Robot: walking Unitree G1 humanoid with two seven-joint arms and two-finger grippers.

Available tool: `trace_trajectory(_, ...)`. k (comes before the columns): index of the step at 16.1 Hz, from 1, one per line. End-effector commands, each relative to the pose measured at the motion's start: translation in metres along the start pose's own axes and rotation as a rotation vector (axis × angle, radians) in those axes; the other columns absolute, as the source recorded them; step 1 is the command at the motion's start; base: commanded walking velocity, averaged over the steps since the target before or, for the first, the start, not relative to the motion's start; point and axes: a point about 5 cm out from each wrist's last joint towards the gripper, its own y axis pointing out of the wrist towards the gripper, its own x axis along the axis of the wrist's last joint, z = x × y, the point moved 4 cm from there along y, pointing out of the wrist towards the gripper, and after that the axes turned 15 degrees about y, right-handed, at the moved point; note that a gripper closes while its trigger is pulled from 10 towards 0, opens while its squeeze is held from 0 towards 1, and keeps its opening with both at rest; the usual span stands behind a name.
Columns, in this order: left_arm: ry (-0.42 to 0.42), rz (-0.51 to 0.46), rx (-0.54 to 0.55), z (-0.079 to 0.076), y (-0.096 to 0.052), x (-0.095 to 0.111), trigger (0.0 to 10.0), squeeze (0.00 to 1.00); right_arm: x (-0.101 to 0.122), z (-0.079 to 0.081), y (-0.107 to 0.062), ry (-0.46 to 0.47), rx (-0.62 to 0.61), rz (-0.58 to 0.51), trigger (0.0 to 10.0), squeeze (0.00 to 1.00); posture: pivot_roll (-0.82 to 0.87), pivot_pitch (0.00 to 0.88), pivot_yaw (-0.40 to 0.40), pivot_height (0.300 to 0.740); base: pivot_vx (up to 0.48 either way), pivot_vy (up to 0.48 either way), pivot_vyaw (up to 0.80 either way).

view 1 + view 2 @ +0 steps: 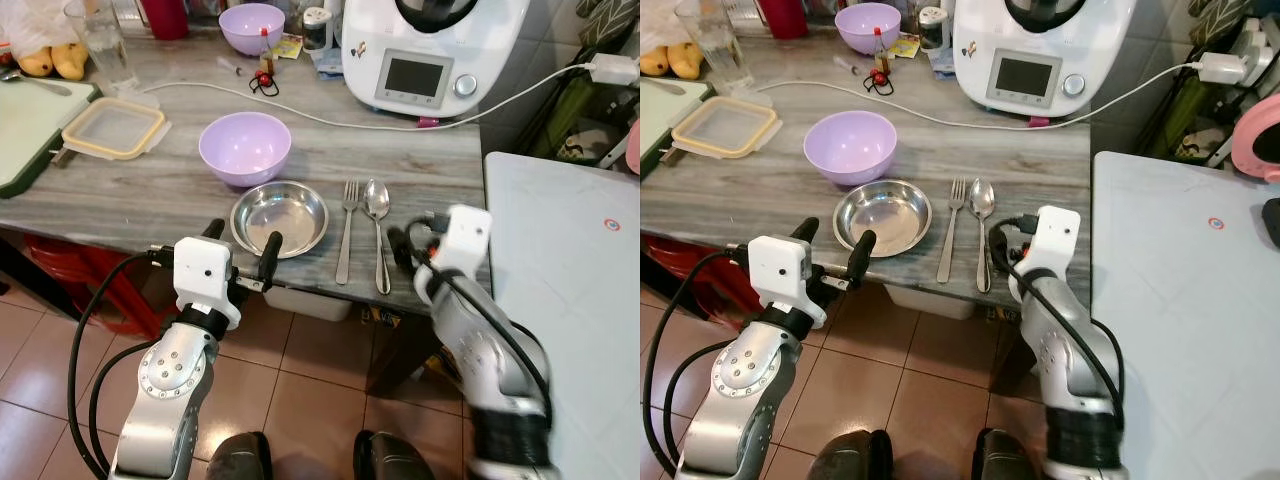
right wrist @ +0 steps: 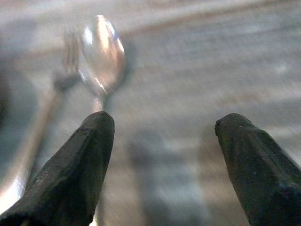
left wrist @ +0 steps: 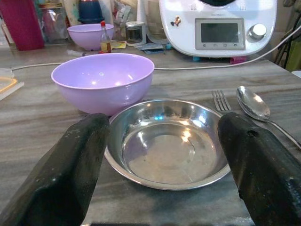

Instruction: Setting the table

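Both grippers hover at the near edge of the grey wood-grain table (image 1: 420, 160) with their black fingers spread apart and nothing between them. Left gripper (image 1: 242, 245) sits in front of the steel plate (image 1: 279, 218), its two fingers flanking the plate's near rim without touching it; in the left wrist view the plate (image 3: 167, 143) lies between the two finger pads (image 3: 75, 165). Right gripper (image 1: 1008, 245) is just to the right of the cutlery's handle ends, released, and its wrist view looks past the fingertips at the blurred spoon (image 2: 101, 52) and fork (image 2: 66, 61). Directly right of the plate, the fork (image 1: 345, 230) and spoon (image 1: 378, 232) lie side by side, parallel, heads pointing away from the robot, fork nearer the plate. Just behind the plate, touching or nearly touching its far rim, stands a lilac bowl (image 1: 245, 147). Farther left lies a clear lidded container (image 1: 113, 128) with a yellow rim, beside a green cutting board (image 1: 30, 130). At the back of the table stand a second lilac bowl (image 1: 251, 27), a small sauce bottle (image 1: 265, 52), a drinking glass (image 1: 102, 40) and a white kitchen machine (image 1: 430, 50), whose white cable (image 1: 300, 118) trails across the tabletop. A white surface (image 1: 570, 270) adjoins the table on the right.
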Motion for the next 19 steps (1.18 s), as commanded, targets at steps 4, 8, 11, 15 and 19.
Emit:
trace_trajectory(4,-0.002,-0.001,-0.008,0.000,-0.001,0.001,10.0,0.00,-0.010,-0.010,-0.009,-0.144,-0.027,0.067,10.0,0.00,0.03,0.130,0.001,0.740,0.000,0.000,0.00)
trace_trajectory(8,-0.004,0.006,-0.008,0.000,-0.003,0.000,10.0,0.00,-0.021,-0.010,-0.011,-0.214,-0.015,0.144,10.0,0.00,0.03,0.137,-0.001,0.740,0.000,0.000,0.00)
trace_trajectory(11,-0.007,0.010,-0.007,0.000,-0.003,-0.001,10.0,0.00,-0.029,-0.001,-0.011,-0.251,0.049,0.201,10.0,0.00,0.03,0.138,-0.004,0.740,0.000,0.000,0.00)
trace_trajectory(15,-0.011,0.014,-0.006,-0.001,-0.003,-0.002,10.0,0.00,-0.037,0.008,-0.012,-0.312,0.126,0.243,10.0,0.00,0.03,0.137,-0.007,0.740,0.000,0.000,0.00)
trace_trajectory(19,-0.014,0.014,-0.007,-0.002,-0.003,-0.002,10.0,0.00,-0.037,0.010,-0.012,-0.321,0.143,0.247,10.0,0.00,0.03,0.134,-0.008,0.740,0.000,0.000,0.00)
